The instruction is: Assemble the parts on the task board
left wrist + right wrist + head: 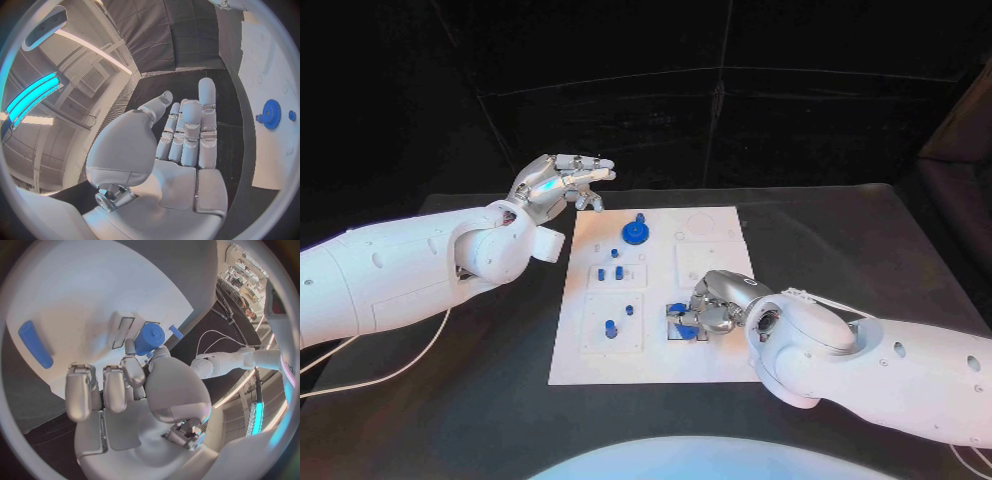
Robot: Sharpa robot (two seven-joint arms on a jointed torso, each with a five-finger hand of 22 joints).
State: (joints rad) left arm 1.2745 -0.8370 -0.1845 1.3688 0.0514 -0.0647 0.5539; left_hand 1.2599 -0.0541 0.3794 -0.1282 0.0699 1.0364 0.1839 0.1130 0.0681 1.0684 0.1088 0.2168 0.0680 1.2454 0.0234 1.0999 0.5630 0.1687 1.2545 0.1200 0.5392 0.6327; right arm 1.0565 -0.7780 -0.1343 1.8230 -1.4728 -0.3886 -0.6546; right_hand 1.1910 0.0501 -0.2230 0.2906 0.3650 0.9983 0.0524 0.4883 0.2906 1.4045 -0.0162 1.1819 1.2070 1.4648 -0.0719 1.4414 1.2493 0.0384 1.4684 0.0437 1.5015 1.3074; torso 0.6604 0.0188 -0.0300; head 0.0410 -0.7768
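Task board point(661, 300): white plate, laid flat at the middle of the black desk point(877, 240); small blue parts are distributed over it; a blue gear-shaped part point(635, 234) is seated near the far edge, also recorded in the left wrist view point(271, 114); two short blue pegs point(609, 273) are stood mid-board; further small blue pieces point(612, 326) are placed in the near-left panel; an oblong blue piece point(35, 344) is seen lying flat on the board in the right wrist view, apart from the hand. Blue cylindrical part point(149, 338): located at the board's near-right area beside a rectangular recess; it is pinched between the thumb and fingers point(132, 371) of the right hand point(711, 305), the remaining fingers being curled alongside. Left hand point(564, 180): held above the desk just beyond the board's far-left corner; nothing is held; fingers point(206, 107) are extended and set close together.
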